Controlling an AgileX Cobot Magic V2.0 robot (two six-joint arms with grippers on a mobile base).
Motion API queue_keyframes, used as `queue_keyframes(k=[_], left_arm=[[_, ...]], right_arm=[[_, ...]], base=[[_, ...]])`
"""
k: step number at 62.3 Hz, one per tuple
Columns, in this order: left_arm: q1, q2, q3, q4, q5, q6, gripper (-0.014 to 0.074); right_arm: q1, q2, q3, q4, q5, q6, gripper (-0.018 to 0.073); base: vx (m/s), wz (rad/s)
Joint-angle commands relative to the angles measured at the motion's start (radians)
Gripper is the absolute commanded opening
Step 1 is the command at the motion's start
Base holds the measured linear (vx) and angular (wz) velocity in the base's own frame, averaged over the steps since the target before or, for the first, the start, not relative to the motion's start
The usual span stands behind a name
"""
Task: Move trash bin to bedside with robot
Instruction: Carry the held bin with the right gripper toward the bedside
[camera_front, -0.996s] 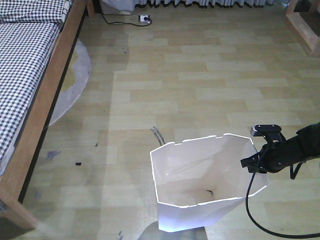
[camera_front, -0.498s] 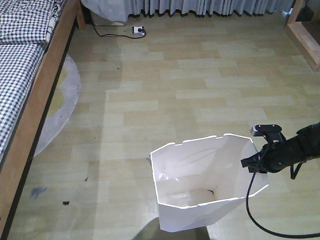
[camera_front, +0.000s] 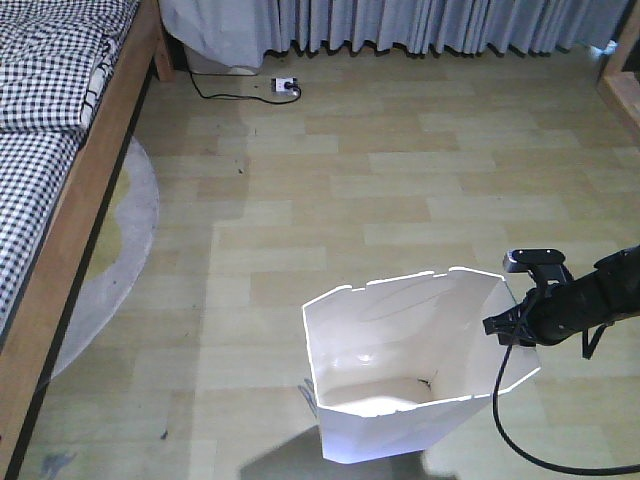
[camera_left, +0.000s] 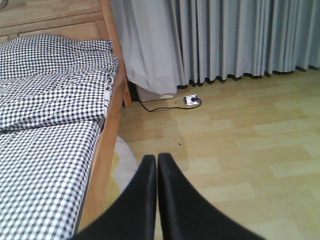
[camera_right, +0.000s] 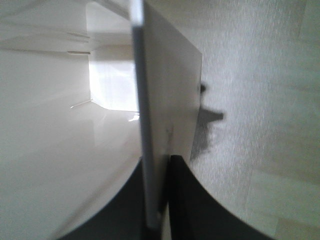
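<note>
Front, left-wrist and right-wrist views of a bin-transfer task; positions are given relative to the bed.

The bed (camera_front: 92, 190), a light brown wooden frame carrying black-and-white checked bedding (camera_front: 40, 80), runs along one side of the front view. The white thin-walled plastic trash bin (camera_front: 385, 440), with its octagonal rim and cream interior, lies well apart from the bed, across a broad strip of pale wood-plank floor (camera_front: 400, 180). A round grey rug (camera_front: 135, 230) lies partly under the bed frame, between bed and bin. Grey curtains (camera_front: 430, 20) and a white power strip (camera_front: 286, 86) lie beyond the head of the bed.

The right gripper (camera_front: 512, 325), on a slim black arm with a black cable (camera_front: 497, 420) trailing below it, sits at the bin's rim on the side away from the bed. The right-wrist view shows its two fingers pinching the thin wall, one inside and one outside. The left gripper (camera_left: 156, 162) faces the bed with its fingers pressed together and nothing between them.

Progress: the grasp is made, and the bin appears to be in transit. A shadow shows beneath it, but whether its base clears the floor cannot be told. Closing the gap to the bed frame, setting the bin down beside it and releasing the wall appear to be left.
</note>
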Motion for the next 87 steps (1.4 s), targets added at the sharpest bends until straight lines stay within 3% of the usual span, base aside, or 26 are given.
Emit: queue_keyframes(k=[1,87], left_arm=[[-0.006,-0.01,0.029,0.003,-0.073,-0.008,-0.0006],[-0.006,-0.01,0.029,0.003,-0.073,-0.008,-0.0006]], right_arm=[[-0.002,-0.078,-0.017,0.043,0.147,0.014,-0.0006],[-0.002,-0.078,-0.017,0.043,0.147,0.014,-0.0006]], base=[[0.46,0.11],[0.4,0.06]])
